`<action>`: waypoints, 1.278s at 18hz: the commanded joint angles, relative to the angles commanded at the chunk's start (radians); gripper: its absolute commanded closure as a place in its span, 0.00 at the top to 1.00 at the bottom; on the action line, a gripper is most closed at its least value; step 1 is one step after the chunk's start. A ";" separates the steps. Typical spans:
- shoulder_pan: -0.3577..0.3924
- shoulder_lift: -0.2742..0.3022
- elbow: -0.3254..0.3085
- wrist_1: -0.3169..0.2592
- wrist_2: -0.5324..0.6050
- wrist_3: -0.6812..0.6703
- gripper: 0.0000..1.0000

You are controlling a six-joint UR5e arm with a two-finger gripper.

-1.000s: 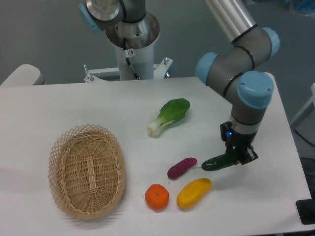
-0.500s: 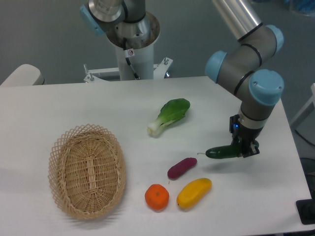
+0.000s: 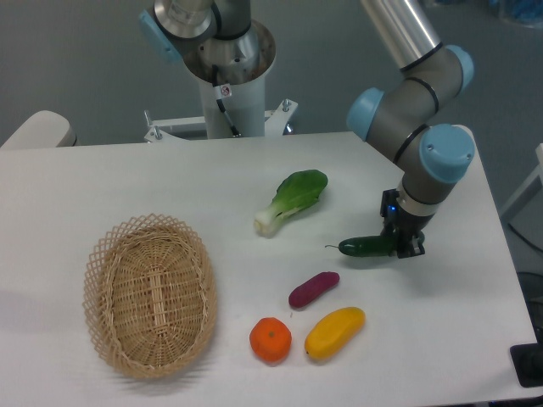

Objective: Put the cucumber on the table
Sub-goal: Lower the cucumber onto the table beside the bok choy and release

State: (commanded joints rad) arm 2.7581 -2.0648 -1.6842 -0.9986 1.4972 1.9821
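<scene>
The cucumber [image 3: 363,247] is dark green and glossy, lying almost level with its thin stem tip pointing left. My gripper [image 3: 402,244] is shut on its right end and holds it just above the white table [image 3: 127,182], right of centre. I cannot tell whether the cucumber touches the tabletop. The gripper's fingers are visible below the wrist.
A bok choy [image 3: 291,201] lies behind and left of the cucumber. A purple eggplant [image 3: 313,289], a yellow fruit [image 3: 334,332] and an orange [image 3: 270,339] lie in front. A wicker basket [image 3: 149,293] stands at the front left. The robot's base [image 3: 227,80] is at the back.
My gripper has carried the cucumber away from the yellow fruit, back and a little left across the table, towards the bok choy. The other objects have not moved.
</scene>
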 joint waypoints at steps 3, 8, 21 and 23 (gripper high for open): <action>-0.005 0.000 -0.003 0.000 -0.006 -0.049 0.29; -0.012 0.005 -0.018 0.003 -0.003 -0.115 0.30; -0.034 0.020 0.033 0.032 -0.003 -0.190 1.00; -0.060 0.034 0.057 0.026 0.000 -0.262 1.00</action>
State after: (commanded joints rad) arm 2.6984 -2.0311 -1.6276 -0.9725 1.4972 1.7200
